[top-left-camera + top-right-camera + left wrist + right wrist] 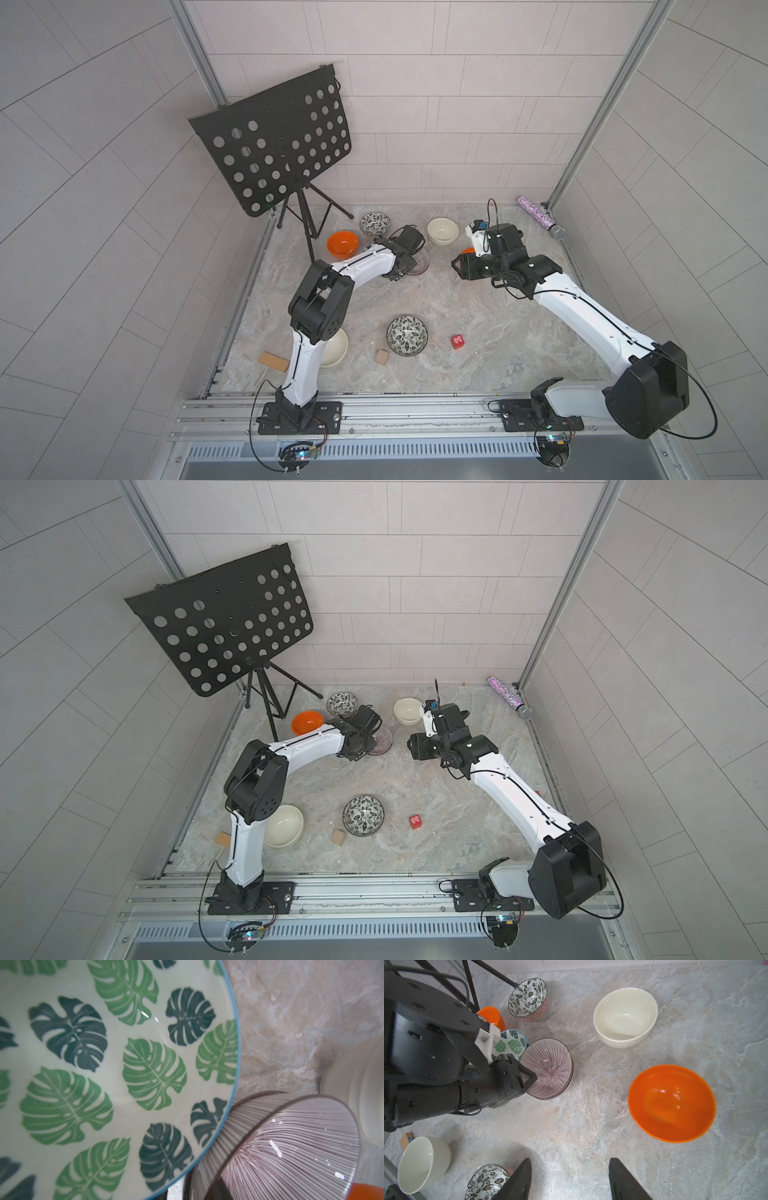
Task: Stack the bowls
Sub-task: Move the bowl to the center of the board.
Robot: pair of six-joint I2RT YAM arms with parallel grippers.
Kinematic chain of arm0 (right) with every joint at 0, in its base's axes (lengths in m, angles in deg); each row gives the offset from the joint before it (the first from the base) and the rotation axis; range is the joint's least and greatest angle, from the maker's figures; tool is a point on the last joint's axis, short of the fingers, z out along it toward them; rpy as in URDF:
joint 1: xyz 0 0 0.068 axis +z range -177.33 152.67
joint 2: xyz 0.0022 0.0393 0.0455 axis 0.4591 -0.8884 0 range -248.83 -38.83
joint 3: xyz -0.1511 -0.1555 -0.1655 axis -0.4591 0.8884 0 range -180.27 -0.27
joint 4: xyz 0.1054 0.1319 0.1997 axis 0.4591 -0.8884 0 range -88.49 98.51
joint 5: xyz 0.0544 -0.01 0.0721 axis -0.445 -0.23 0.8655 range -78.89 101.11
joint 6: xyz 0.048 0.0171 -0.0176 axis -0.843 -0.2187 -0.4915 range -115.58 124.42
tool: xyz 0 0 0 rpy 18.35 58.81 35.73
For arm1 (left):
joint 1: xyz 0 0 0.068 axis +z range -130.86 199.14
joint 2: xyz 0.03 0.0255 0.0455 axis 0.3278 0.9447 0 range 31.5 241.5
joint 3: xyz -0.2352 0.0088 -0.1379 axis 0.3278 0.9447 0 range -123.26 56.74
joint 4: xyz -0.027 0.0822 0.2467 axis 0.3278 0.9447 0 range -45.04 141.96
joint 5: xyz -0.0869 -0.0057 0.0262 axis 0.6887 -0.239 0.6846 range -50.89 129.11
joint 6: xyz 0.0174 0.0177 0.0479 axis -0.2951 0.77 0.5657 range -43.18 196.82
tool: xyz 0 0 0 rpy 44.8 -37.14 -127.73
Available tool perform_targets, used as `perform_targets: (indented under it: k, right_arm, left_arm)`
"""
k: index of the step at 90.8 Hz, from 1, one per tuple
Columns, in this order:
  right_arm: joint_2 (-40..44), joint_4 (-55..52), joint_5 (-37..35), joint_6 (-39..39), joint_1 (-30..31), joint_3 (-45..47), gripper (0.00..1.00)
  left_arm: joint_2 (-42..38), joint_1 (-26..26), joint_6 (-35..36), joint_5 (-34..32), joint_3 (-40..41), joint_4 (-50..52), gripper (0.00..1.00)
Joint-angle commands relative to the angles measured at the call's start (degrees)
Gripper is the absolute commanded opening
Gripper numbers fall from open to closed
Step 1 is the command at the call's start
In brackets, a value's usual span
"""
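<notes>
1. Left gripper (pixel 530 1080): one black finger lies over the near rim of the purple striped bowl (pixel 550 1068). The other finger is hidden, so whether it grips cannot be told.
2. Purple striped bowl: nested on a lower purple bowl (pixel 571 1082), toward the far side of the marble table (pixel 478 332), just beside the green-leaf bowl (pixel 510 1043).
3. Right gripper (pixel 569 1180): fingers spread wide, only table between them.
4. Orange bowl (pixel 671 1103): upright and empty, ahead of the right fingers and off to one side, apart from them.
5. Cream bowl (pixel 625 1017): upright, beyond the orange bowl.
</notes>
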Motion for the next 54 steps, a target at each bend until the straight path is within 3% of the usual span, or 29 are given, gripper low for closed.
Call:
perform_targets:
  k: [1, 37, 47, 54]
  right_arm:
    - [1.37, 0.21, -0.14, 0.44, -0.28, 0.4, 0.62]
    - [1.7, -0.23, 0.18, -0.09, -0.24, 1.07, 0.62]
    - [1.99, -1.81, -1.36, 1.19, -0.26, 0.92, 0.62]
    - [2.43, -3.29, -2.3, 2.46, -0.25, 0.73, 0.62]
  left_arm:
    - [-2.1, 0.35, 1.46, -0.51, -0.41, 1.83, 0.38]
    - [-17.08, 0.28, 7.32, -1.31, 5.48, 2.01, 0.45]
    - [-24.88, 0.29, 9.94, -3.86, 8.55, 8.24, 0.47]
    - [-31.96, 0.48, 8.72, -9.34, 12.05, 18.32, 0.53]
